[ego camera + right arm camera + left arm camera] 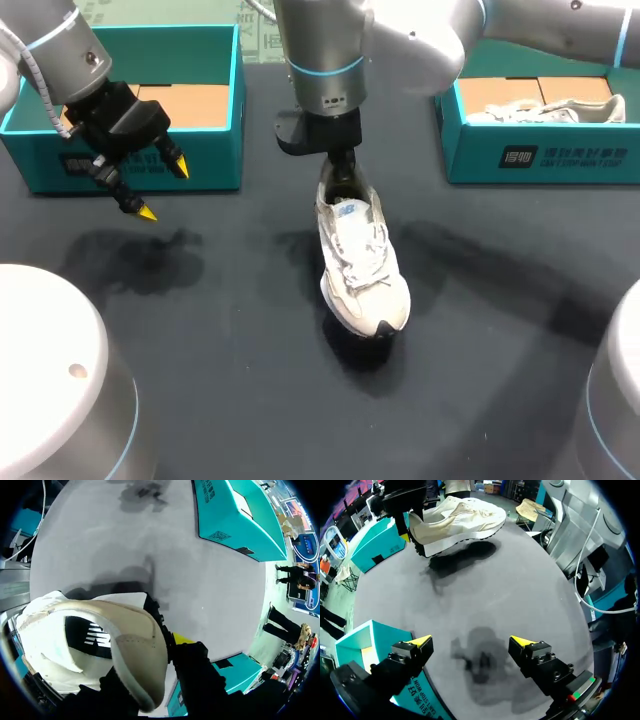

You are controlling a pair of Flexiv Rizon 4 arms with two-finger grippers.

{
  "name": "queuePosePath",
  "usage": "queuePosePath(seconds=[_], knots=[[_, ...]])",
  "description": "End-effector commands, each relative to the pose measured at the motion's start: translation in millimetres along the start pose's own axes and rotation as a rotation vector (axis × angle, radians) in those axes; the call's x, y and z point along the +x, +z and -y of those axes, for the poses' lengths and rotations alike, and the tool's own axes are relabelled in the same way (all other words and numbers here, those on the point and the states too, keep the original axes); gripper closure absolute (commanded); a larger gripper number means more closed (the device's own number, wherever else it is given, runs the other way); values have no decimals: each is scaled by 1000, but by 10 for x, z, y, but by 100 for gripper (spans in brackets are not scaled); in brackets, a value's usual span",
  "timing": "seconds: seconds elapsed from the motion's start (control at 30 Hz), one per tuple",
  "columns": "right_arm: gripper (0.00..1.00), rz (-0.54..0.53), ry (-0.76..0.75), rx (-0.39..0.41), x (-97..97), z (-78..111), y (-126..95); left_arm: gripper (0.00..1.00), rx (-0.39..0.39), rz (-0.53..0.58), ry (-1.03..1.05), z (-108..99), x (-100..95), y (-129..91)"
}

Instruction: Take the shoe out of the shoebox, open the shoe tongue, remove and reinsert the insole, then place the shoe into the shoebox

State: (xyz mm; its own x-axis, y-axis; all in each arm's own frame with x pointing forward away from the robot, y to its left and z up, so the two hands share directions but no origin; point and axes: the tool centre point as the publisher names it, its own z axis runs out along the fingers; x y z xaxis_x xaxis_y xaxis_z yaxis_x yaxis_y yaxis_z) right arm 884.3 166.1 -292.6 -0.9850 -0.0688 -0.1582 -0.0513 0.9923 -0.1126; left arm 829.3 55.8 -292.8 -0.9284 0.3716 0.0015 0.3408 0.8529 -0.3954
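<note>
**Shoe held above the counter by the right arm; left end effector open**

1. Shoe. The white lace-up shoe (362,262) hangs over the middle of the dark counter (230,330), between the two boxes and nearer the robot than either. Its heel is uppermost and its toe points toward the robot's side. In the left wrist view the shoe (462,517) has its sole clear of the surface, with its shadow lying apart beneath it.

2. Right arm. This arm comes in from the right and reaches past the middle. The right end effector (343,165) is clamped on the shoe's heel collar. In its own wrist view the right end effector (155,650) has one yellow-tipped finger (182,639) pressed against the outside of the heel wall. The other finger is down inside the shoe's opening and hidden by the collar.

3. Left arm. The left end effector (161,188) hangs just in front of the left shoebox (130,165), well apart from the shoe. Its own wrist view shows the left end effector (472,642) with both fingers spread wide. Only the counter lies between them.

4. Boxes. Both are teal and stand at the far side of the counter. The left shoebox shows a brown cardboard floor. The right shoebox (540,158) holds a second shoe (545,108), also white, lying on its side.
</note>
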Motion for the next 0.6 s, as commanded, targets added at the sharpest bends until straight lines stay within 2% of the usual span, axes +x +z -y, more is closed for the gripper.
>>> queuePosePath(seconds=[0.03, 0.17, 0.23, 0.6], knots=[[100, 11, 20, 3, -115, 273, -413, 0, -3, 2, 0, 2, 12, 3], [100, 35, 44, 19, -275, 402, -682, 0, -3, 2, 0, 2, 12, 3], [100, 54, 77, 44, -268, 394, -857, 0, -3, 2, 0, 2, 12, 3], [100, 54, 77, 44, -268, 394, -857, 0, -3, 2, 0, 2, 12, 3]])
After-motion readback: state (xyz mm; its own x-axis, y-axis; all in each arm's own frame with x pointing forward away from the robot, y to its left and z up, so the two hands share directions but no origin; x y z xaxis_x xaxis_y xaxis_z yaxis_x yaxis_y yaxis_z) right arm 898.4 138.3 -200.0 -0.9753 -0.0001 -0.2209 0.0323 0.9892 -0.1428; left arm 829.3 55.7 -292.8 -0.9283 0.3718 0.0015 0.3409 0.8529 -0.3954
